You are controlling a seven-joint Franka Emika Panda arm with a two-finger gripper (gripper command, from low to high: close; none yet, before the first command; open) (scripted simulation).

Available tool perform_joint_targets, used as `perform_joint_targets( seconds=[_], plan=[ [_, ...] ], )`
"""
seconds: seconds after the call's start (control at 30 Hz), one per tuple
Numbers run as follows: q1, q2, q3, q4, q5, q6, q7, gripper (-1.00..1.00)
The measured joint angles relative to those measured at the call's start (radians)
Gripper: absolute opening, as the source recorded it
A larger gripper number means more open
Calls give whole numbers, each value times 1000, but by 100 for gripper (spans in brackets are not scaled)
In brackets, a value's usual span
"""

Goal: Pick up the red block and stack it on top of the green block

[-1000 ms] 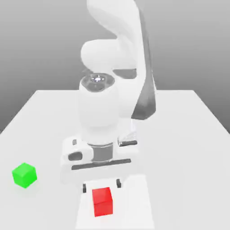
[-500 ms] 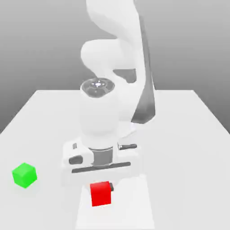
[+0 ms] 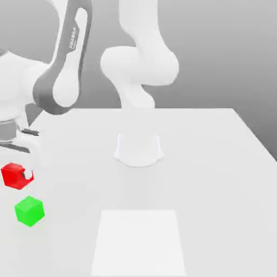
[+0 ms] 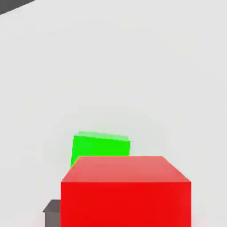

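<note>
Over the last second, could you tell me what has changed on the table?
The gripper closed on the red block, lifted it off the white mat and carried it to the exterior view's left, where it now hangs above the green block without touching it. The green block has not moved.

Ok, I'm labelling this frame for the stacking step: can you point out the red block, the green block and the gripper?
red block [image 3: 12, 175], exterior view, its front face.
green block [image 3: 28, 211], exterior view, middle of the cube.
gripper [image 3: 15, 174], exterior view, at the fingertips, shut on the red block.
</note>
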Motion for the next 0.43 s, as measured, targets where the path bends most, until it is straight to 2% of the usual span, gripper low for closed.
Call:
perform_joint_targets(
  seconds=[0.1, 0.13, 0.33, 0.43],
  plan=[
    [-16, 86, 33, 4, 68, 76, -50, -100],
    [-31, 111, 51, 5, 83, 99, -60, 100],
    [-31, 125, 54, 5, 95, 111, -69, 100],
    [-26, 72, 41, 3, 53, 66, -38, 100]
  ],
)
